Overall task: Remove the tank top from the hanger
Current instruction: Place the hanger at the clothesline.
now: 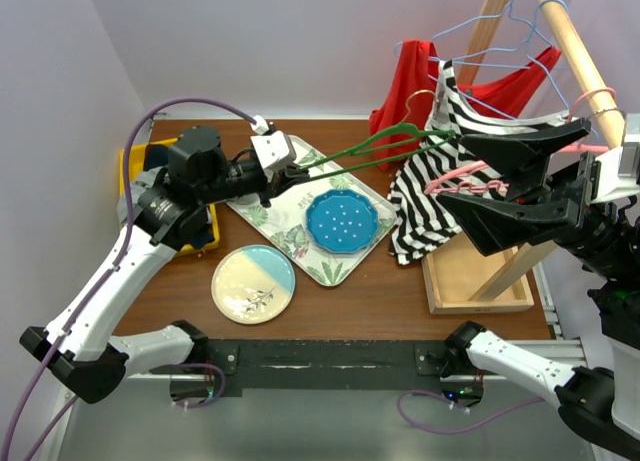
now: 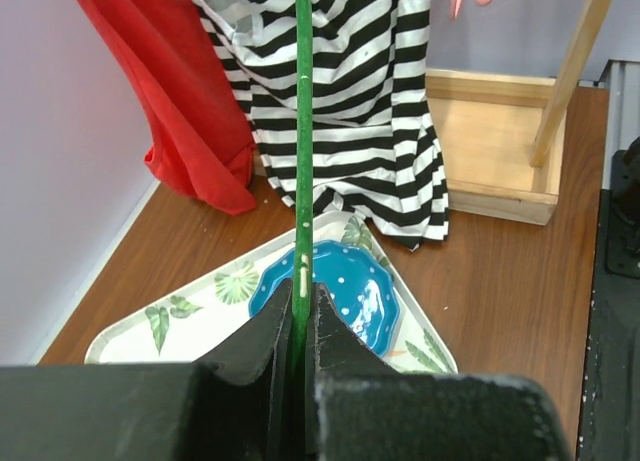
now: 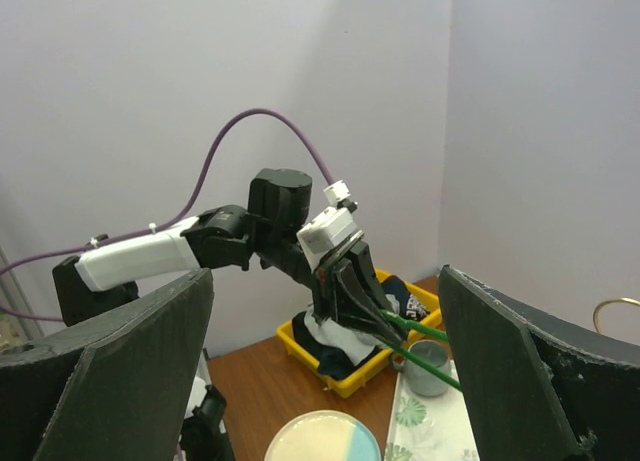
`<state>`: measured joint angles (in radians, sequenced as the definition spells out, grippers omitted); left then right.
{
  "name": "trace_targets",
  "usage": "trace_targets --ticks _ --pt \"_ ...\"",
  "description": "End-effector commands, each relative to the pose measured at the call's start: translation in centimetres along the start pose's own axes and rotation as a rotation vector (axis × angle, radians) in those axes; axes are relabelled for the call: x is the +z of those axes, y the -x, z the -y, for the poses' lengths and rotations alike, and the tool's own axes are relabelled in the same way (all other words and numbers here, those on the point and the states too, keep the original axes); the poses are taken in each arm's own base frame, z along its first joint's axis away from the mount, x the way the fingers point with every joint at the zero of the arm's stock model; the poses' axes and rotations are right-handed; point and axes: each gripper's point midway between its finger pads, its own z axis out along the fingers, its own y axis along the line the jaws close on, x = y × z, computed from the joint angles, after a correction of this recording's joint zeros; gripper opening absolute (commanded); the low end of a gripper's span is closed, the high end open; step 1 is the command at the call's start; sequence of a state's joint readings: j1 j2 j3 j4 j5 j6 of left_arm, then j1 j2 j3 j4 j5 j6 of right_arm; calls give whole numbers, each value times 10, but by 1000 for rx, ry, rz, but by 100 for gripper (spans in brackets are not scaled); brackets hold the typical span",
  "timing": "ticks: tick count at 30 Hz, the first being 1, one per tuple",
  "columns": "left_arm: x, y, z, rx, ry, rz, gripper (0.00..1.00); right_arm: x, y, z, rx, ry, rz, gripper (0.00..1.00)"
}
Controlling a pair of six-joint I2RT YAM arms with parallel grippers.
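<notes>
You have the tray (image 1: 300, 249) at the centre of the bench (image 1: 400, 296), a dish (image 1: 342, 222) on it. A plate (image 1: 253, 284) lies at its lower left, the bin (image 1: 128, 163) at far left. The tank top (image 1: 420, 196) hangs right of centre, left of the rack base (image 1: 480, 281).

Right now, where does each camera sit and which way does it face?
Top external: above and behind the bases, looking down on the table; both arms show.
Left wrist: on the left end effector, looking along the green hanger at the striped tank top; its shut fingers show.
Right wrist: on the right end effector, facing back at the left arm; its open fingers frame the view.
Shared: top and left wrist both show the blue plate.
</notes>
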<state>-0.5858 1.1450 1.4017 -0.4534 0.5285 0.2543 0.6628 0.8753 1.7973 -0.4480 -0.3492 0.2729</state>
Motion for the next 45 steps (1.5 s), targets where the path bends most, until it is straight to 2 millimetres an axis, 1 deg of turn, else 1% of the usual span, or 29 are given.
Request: trace_targets --ticks 1,3,8,12,15,16,18,19,20,23,24,26,27,28,29,30,31,32,33,34,35,36,37,38,39,41,42,43,45 --pt "1 20 10 31 -58 86 0 5 8 1 10 -8 33 99" --pt "2 20 14 27 -81 90 0 4 10 1 11 -7 36 99" --pt "4 33 25 25 -161 136 0 3 12 0 7 -8 37 99" --pt "9 41 27 27 -196 168 0 4 13 0 5 -6 40 99" --pt "15 53 25 30 -213 210 0 6 14 1 7 -7 42 98" --pt "23 52 22 12 -220 204 0 8 14 1 13 -4 42 99" --pt "28 63 18 7 -227 221 0 10 17 -2 16 9 46 99" --pt "38 60 15 -16 -231 217 0 11 21 -8 21 42 60 98" --pt "41 66 13 -13 -229 230 0 11 24 -11 25 59 71 99" --pt "57 77 12 -16 -219 275 0 12 43 -23 41 110 127 99" --pt "68 76 15 -23 -229 277 0 13 47 -24 43 111 135 99" --pt "76 91 12 -17 -210 315 0 11 58 -27 44 115 161 99" --pt "91 87 17 -27 -230 302 0 13 58 -26 49 115 160 99" --pt "98 90 20 -20 -233 302 0 14 61 -27 53 119 168 99" --pt "101 105 18 -4 -219 325 0 14 60 -29 51 129 165 98" --pt "117 101 24 -1 -234 307 0 14 59 -30 54 139 160 98" --pt "123 103 25 0 -233 302 0 14 58 -32 55 149 153 97" --pt "124 118 24 13 -222 329 0 13 57 -34 54 157 147 97" --pt "137 115 32 9 -243 319 0 12 55 -35 56 162 139 97" --pt "142 117 34 13 -243 320 0 9 56 -36 56 160 142 97" --pt "143 129 32 22 -226 342 0 8 57 -36 58 158 148 97" --pt "154 125 36 19 -232 333 0 6 59 -37 62 160 157 97" --pt "158 127 37 17 -229 335 0 3 63 -40 65 168 176 97" --pt "160 137 38 23 -223 356 0 1 66 -42 67 172 185 97" --pt "169 132 38 16 -222 346 0 -1 67 -43 70 176 189 97" --pt "174 143 43 24 -228 372 0 -2 69 -44 64 180 195 97" --pt "183 138 44 19 -230 363 0 -2 68 -44 67 178 194 97" --pt "184 146 44 23 -227 381 0 -1 65 -43 69 174 186 97" --pt "196 143 48 16 -232 375 0 -1 63 -41 73 169 180 96"
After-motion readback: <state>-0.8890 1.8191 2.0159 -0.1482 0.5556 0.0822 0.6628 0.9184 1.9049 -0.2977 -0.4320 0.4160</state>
